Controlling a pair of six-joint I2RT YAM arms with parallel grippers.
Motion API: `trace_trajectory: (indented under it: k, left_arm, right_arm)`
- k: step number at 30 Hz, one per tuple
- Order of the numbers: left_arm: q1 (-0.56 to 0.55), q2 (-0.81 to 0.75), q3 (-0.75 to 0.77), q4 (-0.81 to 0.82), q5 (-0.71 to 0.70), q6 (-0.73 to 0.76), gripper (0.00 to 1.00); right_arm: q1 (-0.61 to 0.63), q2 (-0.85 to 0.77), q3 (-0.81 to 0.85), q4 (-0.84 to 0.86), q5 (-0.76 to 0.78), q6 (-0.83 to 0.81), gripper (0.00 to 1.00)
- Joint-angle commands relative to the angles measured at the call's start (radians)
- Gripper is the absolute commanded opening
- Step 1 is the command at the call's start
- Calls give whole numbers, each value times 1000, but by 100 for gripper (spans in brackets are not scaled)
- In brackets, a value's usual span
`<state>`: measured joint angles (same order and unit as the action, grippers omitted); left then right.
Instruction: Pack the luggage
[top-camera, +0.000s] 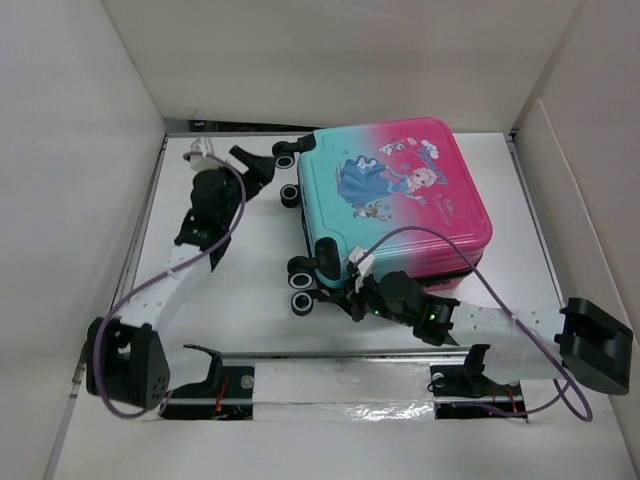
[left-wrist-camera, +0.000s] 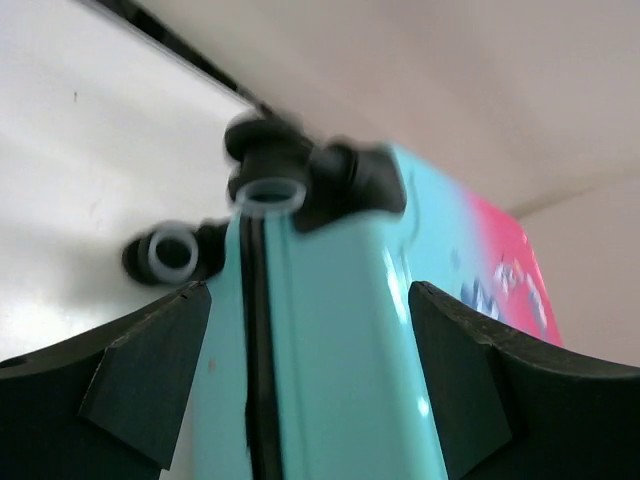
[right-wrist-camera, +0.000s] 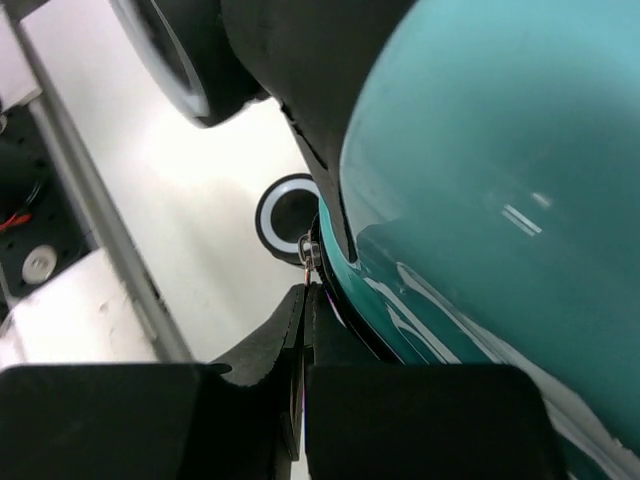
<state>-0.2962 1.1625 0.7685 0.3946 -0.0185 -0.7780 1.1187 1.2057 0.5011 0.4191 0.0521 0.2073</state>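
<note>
Luggage (top-camera: 400, 200) lies flat on the table (top-camera: 230, 290), far-centre, lid down, wheels (top-camera: 302, 303) toward the left arm. Step looks like zipping shut.

Right gripper (right-wrist-camera: 305, 300) is closed at the near wheel corner, tips at the zip pull (right-wrist-camera: 309, 252); a true pinch can't be told.

Left gripper (left-wrist-camera: 310, 340) is wide open, in the air just left of the far wheel corner, holding nothing.

Best: left braces the shell, right draws the pull along the seam, clear of the wheels.

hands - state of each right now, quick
left hand: open, in the air left of the far wheels
right hand: shut at the zip, hold on it unclear
</note>
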Motion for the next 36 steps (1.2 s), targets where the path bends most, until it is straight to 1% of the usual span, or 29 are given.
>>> trace_trajectory:
  k: [1, 2, 3, 4, 8, 10, 11, 14, 17, 19, 20, 21, 23, 24, 27, 28, 29, 30, 31, 33, 36]
  left_arm:
    - [38, 139, 228, -47, 80, 29, 79]
    - [39, 184, 276, -75, 87, 39, 79]
    - [39, 260, 316, -92, 112, 45, 80]
    - [39, 293, 378, -102, 133, 49, 80]
    - [48, 468, 511, -146, 190, 57, 81]
    - [48, 508, 573, -183, 187, 68, 79]
    - [48, 523, 580, -191, 192, 75, 79]
    - [48, 531, 554, -180, 186, 80, 75]
    - [48, 499, 474, -119, 180, 82, 71]
    - [48, 477, 425, -83, 198, 103, 67]
    - [48, 470, 411, -44, 216, 111, 64]
    - [48, 470, 404, -39, 244, 120, 60]
    - [48, 467, 371, -7, 273, 134, 48]
    - [48, 460, 356, 13, 310, 135, 41]
    - [48, 451, 315, 39, 342, 134, 35]
    - [48, 447, 295, 46, 348, 126, 36]
    - [48, 441, 284, 62, 357, 123, 41]
    - [48, 431, 273, 72, 376, 121, 53]
    - [48, 427, 259, 78, 385, 120, 57]
    - [48, 411, 246, 107, 420, 118, 63]
    - [48, 396, 218, 145, 471, 117, 63]
  right_arm:
    - [15, -87, -27, -11, -141, 21, 0]
    - [15, -127, -33, -31, -150, 20, 0]
    - [15, -147, -39, -45, -156, 14, 0]
    - [15, -164, -45, -66, -161, 14, 0]
    - [15, -245, -78, -108, -173, 14, 0]
    - [15, -270, -85, -130, -170, 12, 0]
    - [15, -282, -90, -140, -160, 14, 0]
    - [6, -327, -114, -149, -147, 15, 0]
    - [-5, -368, -127, -187, -141, 14, 0]
    - [-17, -408, -137, -227, -133, 11, 0]
    - [-43, -425, -144, -239, -138, 9, 0]
    - [-52, -439, -150, -249, -139, 6, 0]
    - [-86, -486, -163, -285, -141, 3, 0]
    - [-100, -500, -168, -295, -150, -2, 0]
    - [-166, -543, -179, -328, -187, -14, 0]
    - [-181, -552, -180, -341, -198, -19, 0]
    - [-198, -560, -182, -347, -208, -23, 0]
    - [-229, -572, -182, -352, -230, -32, 0]
    - [-244, -575, -185, -359, -242, -37, 0]
    - [-272, -583, -190, -356, -282, -42, 0]
    - [-316, -580, -193, -353, -301, -40, 0]
